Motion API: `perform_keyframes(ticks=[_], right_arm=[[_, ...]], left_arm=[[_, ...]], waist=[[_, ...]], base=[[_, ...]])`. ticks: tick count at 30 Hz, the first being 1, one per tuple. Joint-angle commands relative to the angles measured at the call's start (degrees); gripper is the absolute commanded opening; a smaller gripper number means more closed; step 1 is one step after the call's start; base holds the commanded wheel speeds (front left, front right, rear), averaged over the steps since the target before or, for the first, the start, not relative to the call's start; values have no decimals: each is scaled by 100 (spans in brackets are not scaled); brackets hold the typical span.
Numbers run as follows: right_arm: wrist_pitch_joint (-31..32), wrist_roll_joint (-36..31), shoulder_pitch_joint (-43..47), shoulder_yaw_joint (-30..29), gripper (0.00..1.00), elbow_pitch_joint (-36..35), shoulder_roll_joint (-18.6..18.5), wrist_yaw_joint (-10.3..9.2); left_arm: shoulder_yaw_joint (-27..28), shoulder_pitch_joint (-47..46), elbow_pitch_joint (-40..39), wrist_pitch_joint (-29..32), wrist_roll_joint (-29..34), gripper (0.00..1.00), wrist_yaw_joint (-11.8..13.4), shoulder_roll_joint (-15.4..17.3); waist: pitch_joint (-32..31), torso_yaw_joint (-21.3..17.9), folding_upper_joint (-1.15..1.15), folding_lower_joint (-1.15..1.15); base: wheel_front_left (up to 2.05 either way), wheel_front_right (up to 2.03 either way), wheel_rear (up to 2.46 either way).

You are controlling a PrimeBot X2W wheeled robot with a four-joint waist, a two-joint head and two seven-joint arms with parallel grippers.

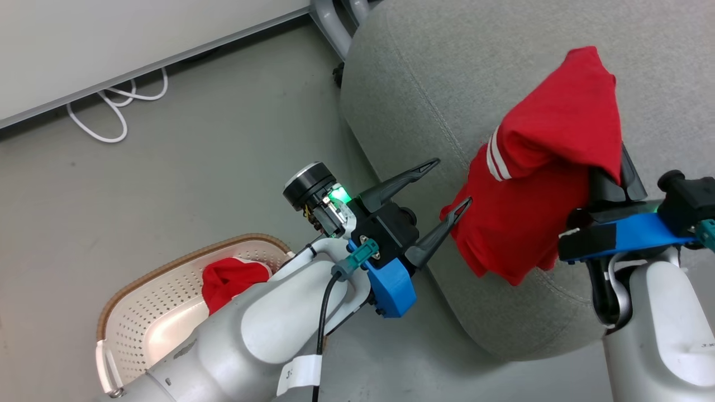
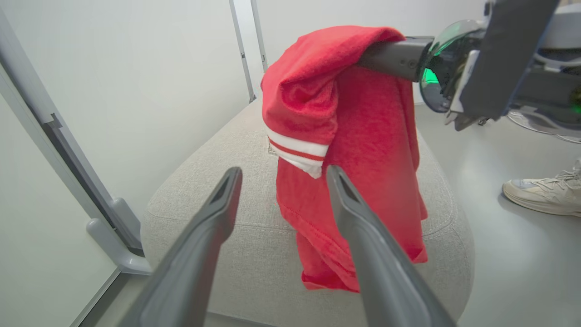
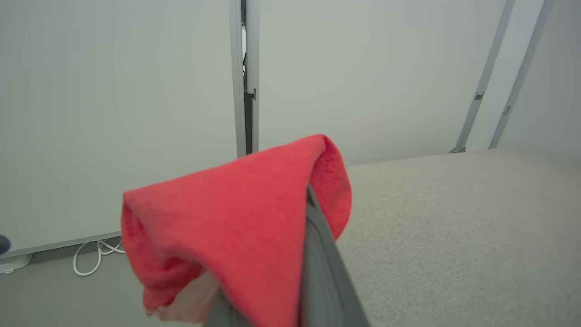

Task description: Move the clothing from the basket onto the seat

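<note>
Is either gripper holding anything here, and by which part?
The right gripper is shut on a red garment, pinching a fold at its top; the rest hangs over the seat. The left gripper is open and empty.

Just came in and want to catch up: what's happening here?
The robot's right gripper is shut on a red garment with a white-striped cuff, which hangs from it over the grey seat cushion. Its left gripper is open and empty beside it. A second red garment lies in the white laundry basket.
</note>
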Motion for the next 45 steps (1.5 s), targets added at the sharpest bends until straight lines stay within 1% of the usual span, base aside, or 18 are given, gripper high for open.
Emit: perform_keyframes(ticks=[1,9,17,22,26,31,35,38,43,45], right_arm=[[-32,29,62,-24,0,-46,-13,3],[-32,56,232,-218,0,-118,-13,3],[-32,20,207,-246,0,-132,-13,3],[-32,73,-189,-348,0,-290,-13,3],[-32,-63,-752,-440,0,-459,-16,3],[-32,-275,-1754,-915,0,-682,-57,2],[-32,-360,-2579,-1415,0,-863,-391,2],[-31,-261,-3156,-1830,0,-890,-819,2],[-29,-208,-3689,-2337,0,-701,-1517,2],[-29,-178,-3742,-2558,0,-495,-1661,1]], left_arm=[[-10,37,5,-15,24,100,-2,29],[-124,59,45,-15,47,100,-34,7],[-64,23,-1,-15,42,100,-14,-17],[-28,-163,-79,-15,108,100,17,28],[-20,-338,-159,19,193,100,43,119],[-20,-672,-378,173,356,100,65,363],[9,-984,-643,337,489,100,100,583],[32,-1167,-866,455,584,100,126,751],[65,-1405,-1200,615,705,100,183,937],[60,-1476,-1304,665,729,100,193,975]], waist=[[27,-49,0,0],[54,-169,0,0],[68,-129,0,0],[358,-52,0,0],[747,-20,0,0],[1451,26,0,0],[2023,84,0,0],[2403,119,0,0],[2919,170,0,0],[3065,197,0,0]], base=[[0,0,0],[0,0,0],[0,0,0],[0,0,0],[0,0,0],[0,0,0],[0,0,0],[0,0,0],[0,0,0],[0,0,0]])
